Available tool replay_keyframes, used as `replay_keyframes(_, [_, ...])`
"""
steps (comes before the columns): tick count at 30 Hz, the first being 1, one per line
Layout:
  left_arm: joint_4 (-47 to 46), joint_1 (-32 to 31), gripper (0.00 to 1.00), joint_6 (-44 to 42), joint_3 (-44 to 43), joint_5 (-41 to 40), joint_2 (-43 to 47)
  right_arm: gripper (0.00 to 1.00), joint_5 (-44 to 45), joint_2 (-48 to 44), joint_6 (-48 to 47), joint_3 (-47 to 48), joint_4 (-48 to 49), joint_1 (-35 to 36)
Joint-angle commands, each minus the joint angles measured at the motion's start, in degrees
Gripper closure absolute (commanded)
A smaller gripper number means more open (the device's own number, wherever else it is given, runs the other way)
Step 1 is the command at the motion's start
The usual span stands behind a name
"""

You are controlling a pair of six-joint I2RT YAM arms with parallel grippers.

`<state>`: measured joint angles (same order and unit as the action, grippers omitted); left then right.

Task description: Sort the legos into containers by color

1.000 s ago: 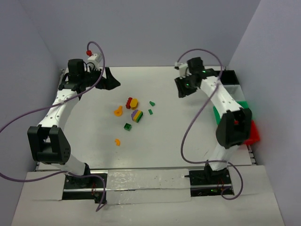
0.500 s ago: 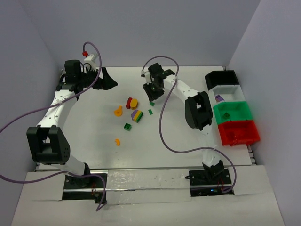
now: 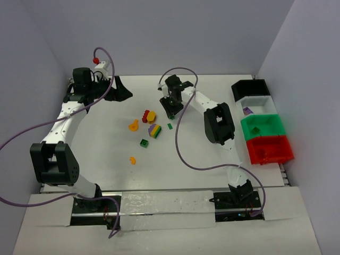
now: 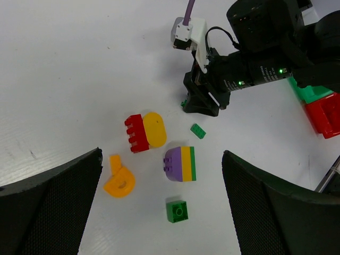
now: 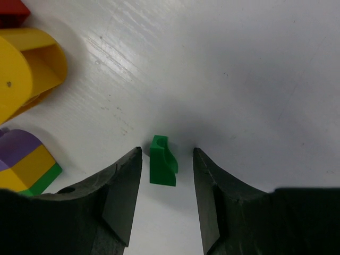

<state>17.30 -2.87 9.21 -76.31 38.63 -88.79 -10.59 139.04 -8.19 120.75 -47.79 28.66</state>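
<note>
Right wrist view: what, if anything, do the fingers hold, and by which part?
Nothing: the small green plastic brick lies between the open fingers, touching neither.

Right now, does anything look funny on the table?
Yes: the stacked block in the middle of the table. Its purple, yellow and green layers are stuck together, so as one lump it has no single colour to sort by.

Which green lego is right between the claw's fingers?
The tiny curved green piece, alone between the right claw's fingers. The flat green piece and the square green brick lie outside its grip.
</note>
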Motion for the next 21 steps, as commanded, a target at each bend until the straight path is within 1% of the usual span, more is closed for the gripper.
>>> replay_keyframes(1, [-1.83, 0.50, 0.01, -0.78, -0.24, 0.65, 0.20, 0.54, 0.40, 0.69, -0.78, 1.38, 1.13, 1.13])
replay_keyframes(3, [-1.75, 0.50, 0.01, -0.78, -0.33, 0.57, 0.20, 0.61, 0.74, 0.41, -1.01, 0.37, 1.50, 1.13])
replay_keyframes(6, [-1.75, 0.50, 0.01, -0.77, -0.59, 0.65, 0.02, 0.77, 2.25, -1.74, -1.21, -2.09, 2.17, 1.31])
replay_keyframes(7, [-1.75, 0.50, 0.01, -0.68, -0.60, 0.66, 0.01, 0.77, 2.57, -1.96, -1.21, -2.38, 2.23, 1.30])
replay_keyframes(8, [-1.84, 0.50, 0.01, -0.60, -0.68, 0.74, -0.15, 0.84, 3.38, -4.44, -1.21, -5.73, 2.90, 1.22])
replay_keyframes(9, [-2.00, 0.50, 0.01, -0.60, -0.68, 0.74, -0.07, 0.85, 3.62, -7.35, -1.21, -6.93, 3.53, 1.22])
replay_keyframes(11, [-2.01, 0.49, 0.01, -0.73, -0.79, 0.56, -0.03, 0.86, 4.32, -10.16, -1.43, -10.17, 3.59, 0.78])
replay_keyframes(14, [-1.91, 0.21, 0.02, -1.87, -0.93, -0.01, 0.57, 0.86, 4.78, -21.14, -1.75, -16.44, 3.55, -1.47])
replay_keyframes(15, [-1.77, 0.01, 0.02, -2.21, -0.87, -1.02, 0.70, 0.86, 4.78, -23.13, -1.82, -19.20, 3.35, -3.15])
replay_keyframes(16, [-1.67, -0.47, 0.02, -2.64, -0.78, -1.56, 1.17, 0.86, 4.78, -27.79, -1.98, -20.99, 3.09, -4.53])
replay_keyframes(17, [-1.59, -0.55, 0.02, -2.98, -0.77, -1.97, 1.39, 0.86, 4.92, -28.64, -2.21, -22.77, 2.71, -6.06])
replay_keyframes(18, [-1.44, -0.93, 0.02, -3.38, -0.70, -2.20, 1.56, 0.86, 5.15, -32.21, -2.52, -25.47, 1.91, -7.69])
replay_keyframes(21, [-1.57, -2.05, 0.02, -3.81, -0.06, -2.69, 2.00, 0.86, 5.80, -42.80, -4.31, -32.62, 0.50, -17.64])
